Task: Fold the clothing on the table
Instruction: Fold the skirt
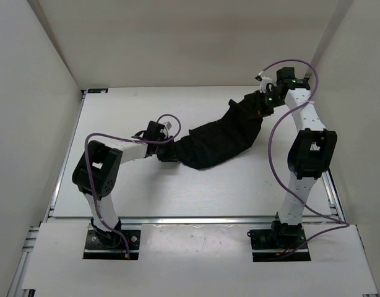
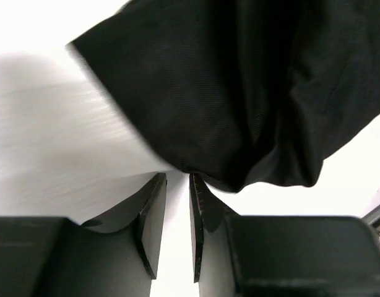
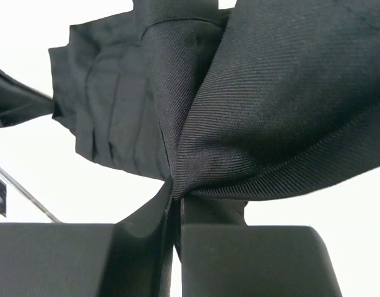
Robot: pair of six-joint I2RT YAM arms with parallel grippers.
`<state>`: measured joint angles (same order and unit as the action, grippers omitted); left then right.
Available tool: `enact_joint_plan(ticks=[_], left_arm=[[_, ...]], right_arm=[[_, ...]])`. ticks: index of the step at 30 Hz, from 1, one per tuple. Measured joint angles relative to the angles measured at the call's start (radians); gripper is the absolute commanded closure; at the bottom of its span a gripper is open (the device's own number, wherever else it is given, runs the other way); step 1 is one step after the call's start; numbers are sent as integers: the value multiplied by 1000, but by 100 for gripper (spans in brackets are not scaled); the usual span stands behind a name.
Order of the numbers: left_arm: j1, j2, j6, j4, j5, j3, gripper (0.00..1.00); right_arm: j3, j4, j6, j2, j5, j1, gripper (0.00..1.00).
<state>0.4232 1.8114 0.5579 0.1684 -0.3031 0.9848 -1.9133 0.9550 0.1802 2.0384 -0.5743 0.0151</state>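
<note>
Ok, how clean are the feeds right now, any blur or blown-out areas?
Left wrist: table streaked with motion blur, clothing edge soft. Right wrist: weave sharp by the fingers, background blown white. Top external: evenly lit, clothing nearly featureless black.

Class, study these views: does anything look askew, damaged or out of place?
The clothing is askew: it lies bunched in a diagonal, creased band across the table, its far end pinched in the shut right end effector. The left end effector sits at its near end, grip unclear. No damage shows.
</note>
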Motion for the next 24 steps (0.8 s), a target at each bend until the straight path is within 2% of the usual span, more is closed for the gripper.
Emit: enact_joint_plan(ticks=[10,24], left_arm=[[35,113,-2,-35,-67,116,66],[34,97,-1,-145,-109,46,67]], right_arm=[[-58,45,42,-24,132,-206,100],[-54,32,17,-68,338,-454,100]])
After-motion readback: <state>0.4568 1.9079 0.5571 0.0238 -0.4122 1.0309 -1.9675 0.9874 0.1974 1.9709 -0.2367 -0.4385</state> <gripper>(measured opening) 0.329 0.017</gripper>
